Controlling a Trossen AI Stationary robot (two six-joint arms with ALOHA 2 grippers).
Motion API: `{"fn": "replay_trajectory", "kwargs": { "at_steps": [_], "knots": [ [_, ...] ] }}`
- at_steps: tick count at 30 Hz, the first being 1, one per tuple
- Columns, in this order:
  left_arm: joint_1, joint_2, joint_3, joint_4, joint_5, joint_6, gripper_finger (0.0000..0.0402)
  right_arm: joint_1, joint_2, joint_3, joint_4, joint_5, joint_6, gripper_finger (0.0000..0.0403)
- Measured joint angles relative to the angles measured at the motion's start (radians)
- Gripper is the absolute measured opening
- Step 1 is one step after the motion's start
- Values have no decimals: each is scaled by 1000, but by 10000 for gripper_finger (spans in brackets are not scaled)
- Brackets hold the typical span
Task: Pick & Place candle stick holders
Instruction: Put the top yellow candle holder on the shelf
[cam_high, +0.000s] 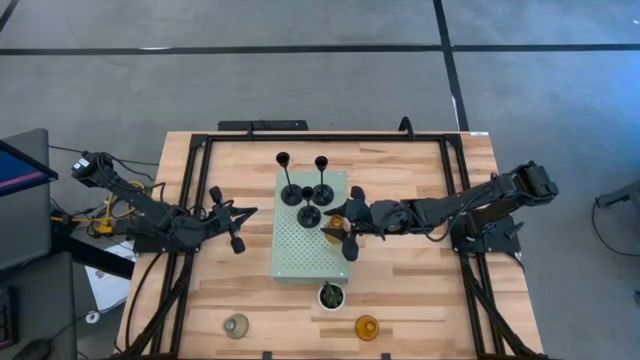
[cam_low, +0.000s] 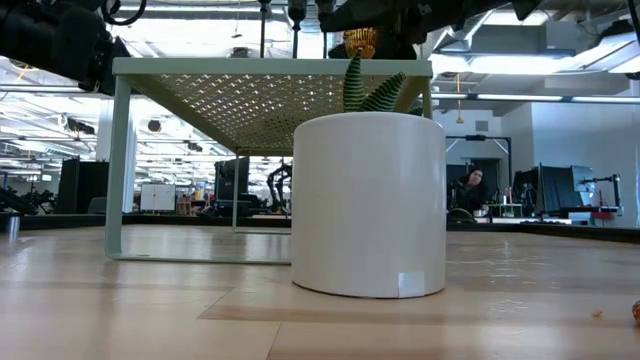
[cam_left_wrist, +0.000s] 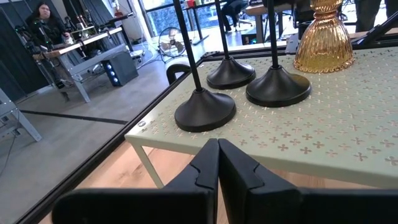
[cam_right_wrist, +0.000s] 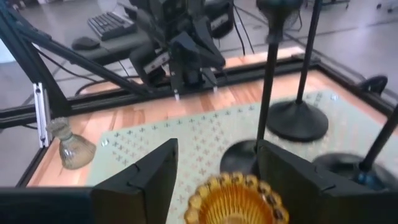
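Observation:
Three black candle stick holders stand by their round bases on the pale green perforated board; their bases also show in the left wrist view. An amber glass holder stands on the board beside them. My right gripper is open, one finger on either side of the holder's top, with no touch showing. My left gripper is shut and holds nothing, level at the board's left edge. A clear-grey holder and a second amber holder stand on the table near its front edge.
A small green plant in a white pot stands just in front of the board and fills the low view. The board stands on thin legs above the wooden table. A black frame borders the table.

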Motion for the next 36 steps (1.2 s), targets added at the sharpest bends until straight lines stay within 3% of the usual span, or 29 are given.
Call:
{"fn": "replay_trajectory", "kwargs": {
  "at_steps": [14,21,26,31,36],
  "knots": [
    [0,0,0,2,0,0,8,-6,-1,49,19,-19,-92,204],
    [0,0,0,2,0,0,8,-5,-2,179,-187,-19,-156,198],
    [0,0,0,2,0,0,8,0,-2,254,-472,0,-131,131],
    [0,0,0,2,0,0,8,40,-3,257,-527,73,-112,17],
    [0,0,0,2,0,0,8,96,-30,255,-459,139,-220,17]
  ]
}}
